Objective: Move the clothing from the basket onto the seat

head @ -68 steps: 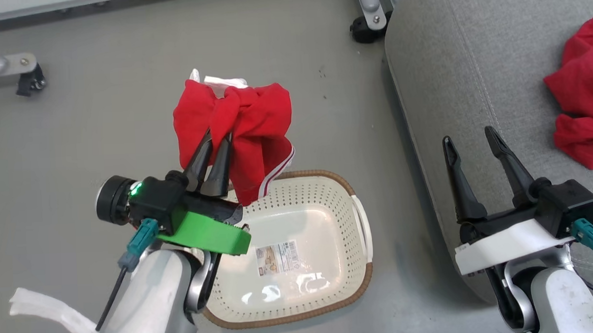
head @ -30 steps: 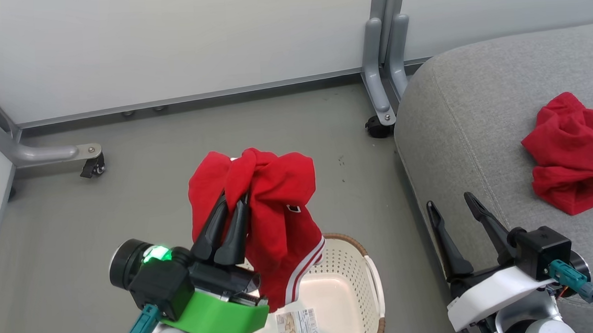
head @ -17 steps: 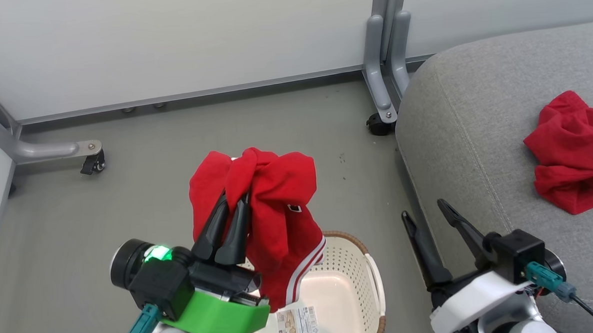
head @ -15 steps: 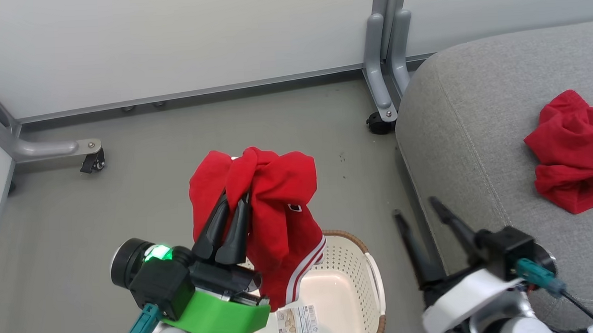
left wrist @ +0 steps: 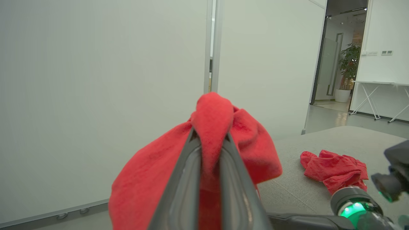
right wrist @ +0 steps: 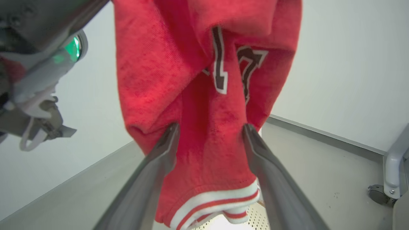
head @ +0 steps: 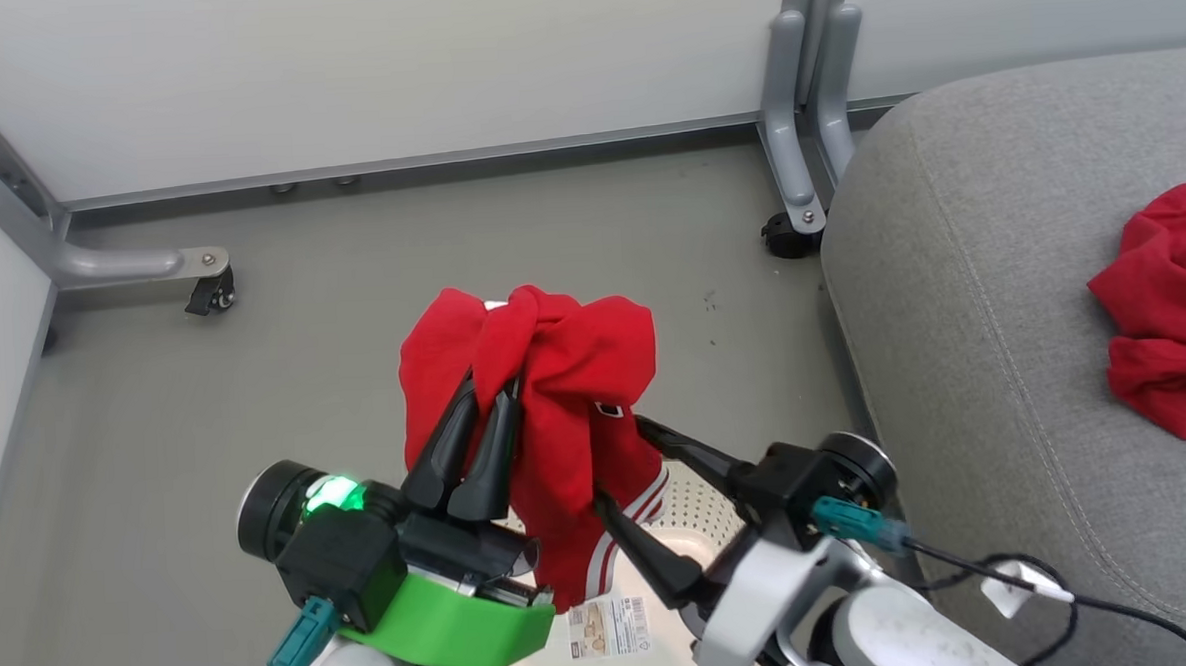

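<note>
Pinching a bunched fold of the red garment [head: 565, 374], the left gripper [head: 488, 390] has its fingers pressed together, and the cloth hangs above the basket [head: 700, 483]. The right gripper [head: 619, 459] is spread wide, one finger on either side of the striped hem; contact unclear. The right arm lies between the garment and the grey seat [head: 971, 286]. A second red garment [head: 1168, 318] lies on the seat. A castered frame leg [head: 798, 219] stands near the seat's corner.

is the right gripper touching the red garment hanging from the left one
Cannot tell. In the right wrist view the right gripper straddles the red garment with open jaws, but neither contact nor a gap shows plainly.
</note>
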Robot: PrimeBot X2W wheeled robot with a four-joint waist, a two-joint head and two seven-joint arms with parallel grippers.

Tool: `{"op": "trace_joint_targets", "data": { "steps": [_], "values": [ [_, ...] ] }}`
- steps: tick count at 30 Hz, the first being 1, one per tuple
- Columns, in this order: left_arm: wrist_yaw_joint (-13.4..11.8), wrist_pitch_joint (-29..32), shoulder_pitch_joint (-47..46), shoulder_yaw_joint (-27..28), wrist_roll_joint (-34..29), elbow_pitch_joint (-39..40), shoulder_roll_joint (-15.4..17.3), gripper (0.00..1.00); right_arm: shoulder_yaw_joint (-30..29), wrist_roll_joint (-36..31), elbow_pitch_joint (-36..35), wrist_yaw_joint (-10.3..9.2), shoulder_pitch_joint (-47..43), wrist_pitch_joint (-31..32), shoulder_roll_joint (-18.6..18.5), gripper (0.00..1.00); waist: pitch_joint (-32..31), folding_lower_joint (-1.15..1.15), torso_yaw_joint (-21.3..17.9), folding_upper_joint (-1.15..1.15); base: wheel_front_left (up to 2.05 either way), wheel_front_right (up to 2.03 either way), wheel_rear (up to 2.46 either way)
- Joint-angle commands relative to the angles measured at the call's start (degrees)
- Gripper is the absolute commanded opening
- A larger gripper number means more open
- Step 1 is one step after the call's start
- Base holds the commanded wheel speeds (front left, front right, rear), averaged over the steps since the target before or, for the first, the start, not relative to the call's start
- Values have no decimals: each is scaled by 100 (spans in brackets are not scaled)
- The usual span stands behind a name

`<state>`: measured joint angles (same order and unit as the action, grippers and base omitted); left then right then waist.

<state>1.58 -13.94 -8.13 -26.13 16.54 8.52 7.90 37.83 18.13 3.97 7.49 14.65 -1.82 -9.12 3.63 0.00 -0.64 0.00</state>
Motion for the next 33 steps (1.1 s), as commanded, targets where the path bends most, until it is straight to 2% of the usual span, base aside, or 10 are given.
{"op": "trace_joint_targets", "data": {
  "steps": [1, 10, 11, 12, 13, 14, 33],
  "values": [
    [31, -5, -120, -13, 12, -19, -4, 0, 92, 100, 142, 0, 161, -98, 30, 100, 17, 0, 52, 0, 0, 0, 0],
    [49, -23, -184, -85, 41, -55, -33, 0, 843, 538, 1120, 0, 1062, -547, 242, 100, 49, 0, 168, 0, 0, 0, 0],
    [47, -26, -186, -91, 44, -56, -35, 0, 923, 608, 1197, 0, 1137, -597, 267, 94, 51, 0, 174, 0, 0, 0, 0],
    [45, -29, -188, -93, 50, -58, -36, 0, 975, 655, 1255, 0, 1193, -630, 282, 49, 52, 0, 177, 0, 0, 0, 0],
    [41, -31, -189, -94, 54, -59, -34, 0, 1031, 703, 1327, 0, 1260, -672, 296, 30, 53, 0, 179, 0, 0, 0, 0],
    [39, -33, -191, -96, 59, -58, -33, 0, 1065, 746, 1370, 0, 1310, -719, 316, 0, 58, 0, 181, 0, 0, 0, 0],
    [-3, -71, -205, -93, 133, -98, 14, 0, 1444, 1146, 1939, 0, 1722, -1100, 303, 0, 76, 0, 198, 0, 0, 0, 0]
  ]
}}
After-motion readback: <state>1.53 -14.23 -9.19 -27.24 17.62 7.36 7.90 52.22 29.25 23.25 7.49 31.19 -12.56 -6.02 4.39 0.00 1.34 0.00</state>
